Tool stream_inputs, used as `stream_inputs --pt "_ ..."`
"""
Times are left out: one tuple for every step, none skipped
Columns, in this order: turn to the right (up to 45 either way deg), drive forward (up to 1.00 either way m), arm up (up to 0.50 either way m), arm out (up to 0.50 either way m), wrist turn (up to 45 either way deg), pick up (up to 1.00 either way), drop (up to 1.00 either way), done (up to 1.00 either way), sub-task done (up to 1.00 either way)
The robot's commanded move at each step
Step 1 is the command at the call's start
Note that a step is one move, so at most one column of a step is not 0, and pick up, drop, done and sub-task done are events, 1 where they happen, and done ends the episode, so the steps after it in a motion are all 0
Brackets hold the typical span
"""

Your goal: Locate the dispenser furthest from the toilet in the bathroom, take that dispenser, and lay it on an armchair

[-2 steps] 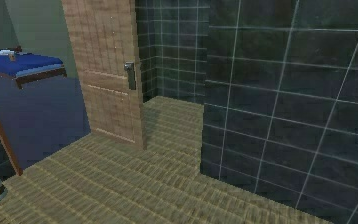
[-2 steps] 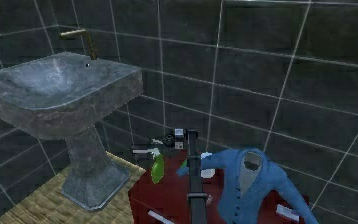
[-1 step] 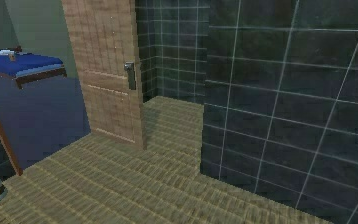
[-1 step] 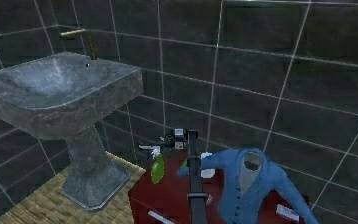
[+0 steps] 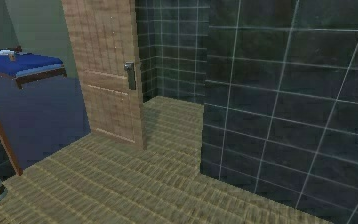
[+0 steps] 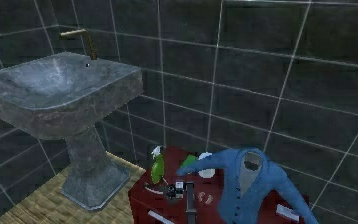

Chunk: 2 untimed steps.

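Note:
A low red stand point(image 6: 147, 198) sits at the bottom of the arm side view, against the dark tiled wall. On it stands a green bottle-shaped dispenser point(image 6: 157, 166), with a second green and white thing point(image 6: 190, 166) just to its right. The dark arm point(image 6: 191, 210) rises from the bottom edge over the stand. My gripper point(image 6: 175, 185) reaches left toward the foot of the green dispenser. I cannot tell whether it holds anything, nor whether it touches the dispenser.
A blue garment point(image 6: 245, 185) is draped over the stand's right part. A grey pedestal sink point(image 6: 62, 90) with a brass tap point(image 6: 79, 36) stands to the left. In the forward view an open wooden door point(image 5: 107, 70) leads to a blue bed point(image 5: 27, 68); a tiled wall point(image 5: 287, 90) juts out on the right.

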Motion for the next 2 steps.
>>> stream_inputs --pt "0.0 0.00 0.00 0.00 0.0 1.00 0.00 0.00 0.00" --pt "0.0 0.00 0.10 0.00 0.0 0.00 0.00 0.00 0.00"
